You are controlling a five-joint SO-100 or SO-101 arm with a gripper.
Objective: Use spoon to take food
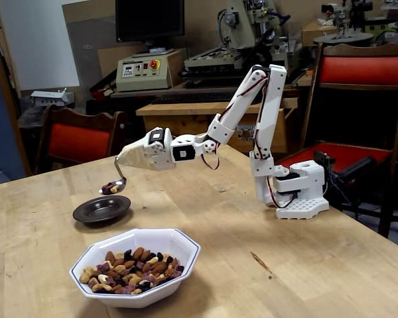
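My white gripper (pixel 123 161) reaches out to the left over the wooden table and is shut on the handle of the small silver spoon (pixel 117 183). The spoon hangs down from it, and its bowl carries a few pieces of food (pixel 111 188) just above the dark round metal dish (pixel 101 209). More food (pixel 134 268), mixed nuts and dried fruit, fills the white octagonal bowl (pixel 179 242) at the front of the table. The spoon's taped top is hidden in the gripper.
The arm's white base (pixel 298 192) stands at the right on the wooden table (pixel 265 265). Red chairs (pixel 76 139) and a workbench with machines stand behind the table's far edge.
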